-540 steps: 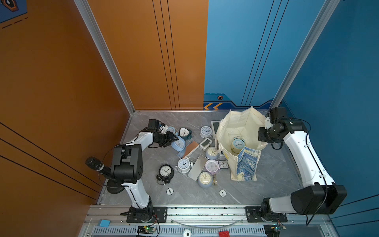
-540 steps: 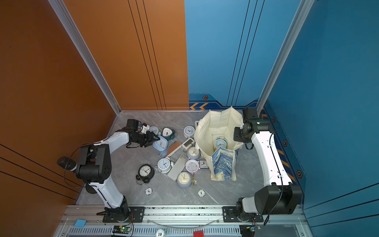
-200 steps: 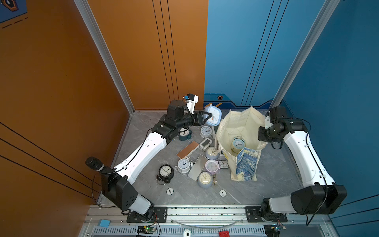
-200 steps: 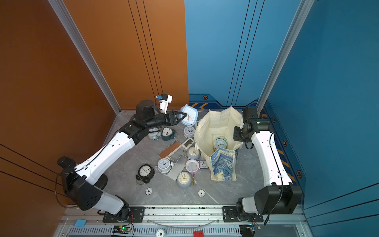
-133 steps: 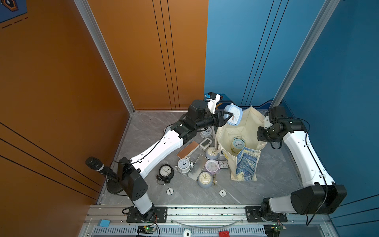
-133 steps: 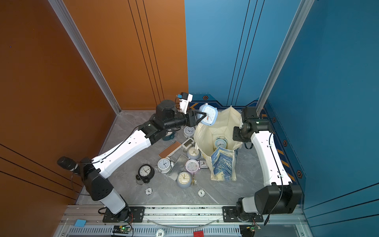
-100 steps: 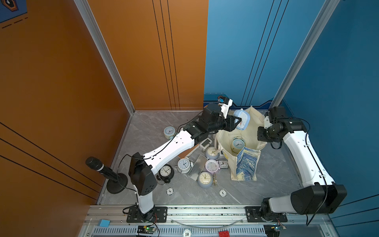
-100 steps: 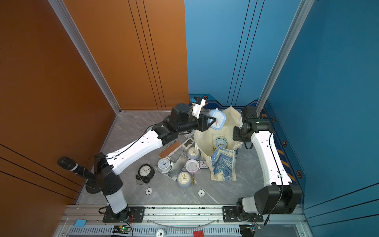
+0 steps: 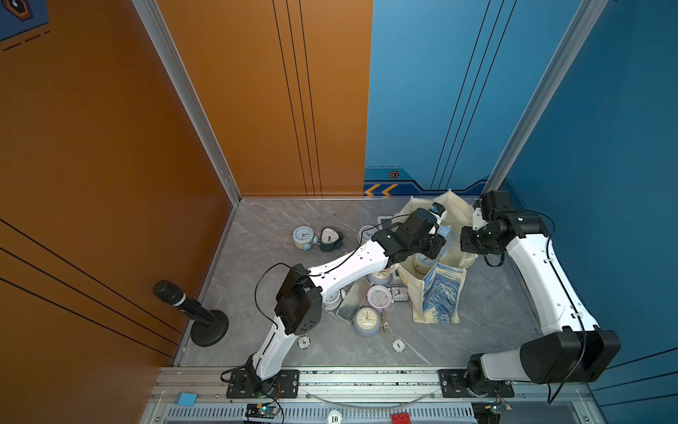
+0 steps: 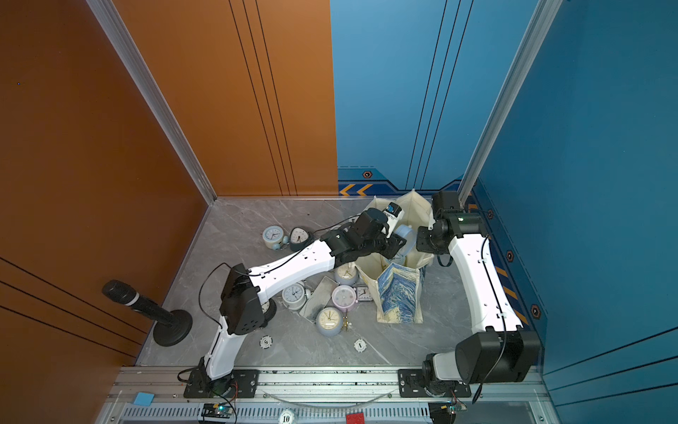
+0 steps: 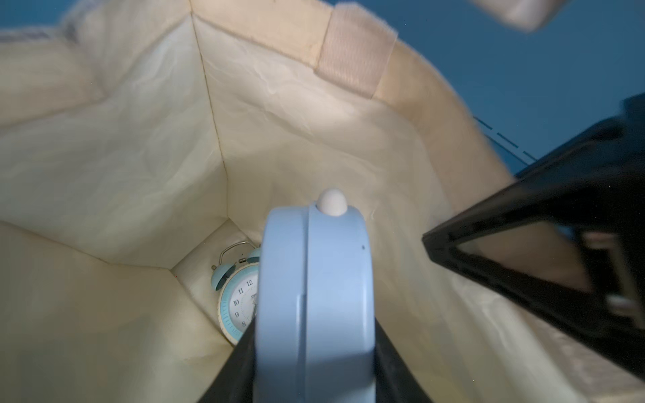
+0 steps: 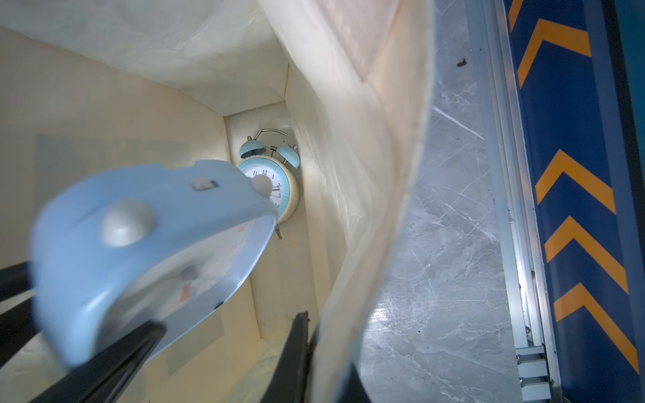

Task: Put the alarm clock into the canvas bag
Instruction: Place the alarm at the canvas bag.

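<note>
the grey marbled surface (image 9: 279, 235) carries a scatter of loose clocks (image 9: 367, 322) and, toward its far right side, the canvas bag (image 9: 442, 297), standing upright with its mouth open and the blue-and-yellow print facing the near edge. the right hand (image 12: 314, 352) is pressed nearly together on the bag's right wall, pinching the cloth at the rim so the mouth holds its shape. the left hand (image 11: 314, 335) reaches in over the opposite rim and pinches the alarm clock (image 11: 314, 265), a pale blue rounded one, by its front and back. the clock hangs inside the upper part of the bag, clear of the cream lining and not yet on the bottom. a twin-bell clock (image 12: 270, 181) rests in a corner of the bag floor, its face toward the opening. the step in hand looks like the lowering and release. to do it well, bring the clock down close to the floor rather than dropping it from height, and aim for the free floor beside the twin-bell clock so the two do not knock. let the right hand hold the wall taut, spread the left jaws only a little so the fingers do not snag the lining, then lift straight up out of the mouth
</note>
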{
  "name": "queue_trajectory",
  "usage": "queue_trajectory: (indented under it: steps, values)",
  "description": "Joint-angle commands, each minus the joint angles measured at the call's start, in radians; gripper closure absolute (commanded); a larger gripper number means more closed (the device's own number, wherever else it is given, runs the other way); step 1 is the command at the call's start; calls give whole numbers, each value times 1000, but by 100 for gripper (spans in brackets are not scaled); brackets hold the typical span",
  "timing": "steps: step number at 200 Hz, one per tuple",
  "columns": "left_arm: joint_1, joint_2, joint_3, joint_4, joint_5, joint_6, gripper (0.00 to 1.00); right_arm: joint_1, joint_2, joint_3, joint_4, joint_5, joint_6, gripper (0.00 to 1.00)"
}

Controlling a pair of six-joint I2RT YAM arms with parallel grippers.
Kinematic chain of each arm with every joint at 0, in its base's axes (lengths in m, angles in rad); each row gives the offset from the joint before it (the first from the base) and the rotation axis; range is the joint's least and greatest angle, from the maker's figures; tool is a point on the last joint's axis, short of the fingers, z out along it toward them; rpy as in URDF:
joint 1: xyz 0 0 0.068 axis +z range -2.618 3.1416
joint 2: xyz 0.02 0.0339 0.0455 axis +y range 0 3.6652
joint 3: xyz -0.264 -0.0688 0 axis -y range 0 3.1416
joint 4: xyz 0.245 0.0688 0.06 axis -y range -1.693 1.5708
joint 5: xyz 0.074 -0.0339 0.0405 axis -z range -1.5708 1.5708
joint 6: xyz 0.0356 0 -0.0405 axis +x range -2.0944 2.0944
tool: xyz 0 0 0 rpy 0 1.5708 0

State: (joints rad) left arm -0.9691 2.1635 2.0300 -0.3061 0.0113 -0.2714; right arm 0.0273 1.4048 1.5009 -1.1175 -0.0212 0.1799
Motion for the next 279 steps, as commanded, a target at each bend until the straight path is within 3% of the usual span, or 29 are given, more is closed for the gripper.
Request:
queue_trajectory:
  steps: [1, 98, 126, 204, 239, 279]
  values:
    - [-8, 52, 57, 1, 37, 52, 100, 8, -2, 16, -34, 19, -13, 88]
    - [-10, 237, 127, -59, 163, 59, 97, 8, 6, 14, -31, 21, -17, 88]
    - [-8, 254, 125, -60, 168, 49, 77, 8, 3, 8, -31, 21, -17, 88]
    - [-7, 166, 87, -60, 108, 53, 44, 6, -5, 4, -31, 24, -16, 88]
    - [-2, 110, 69, -59, 96, 46, 35, 6, -8, 2, -31, 29, -16, 88]
    - [2, 44, 60, -62, 81, 40, 31, 2, -14, 1, -30, 41, -17, 88]
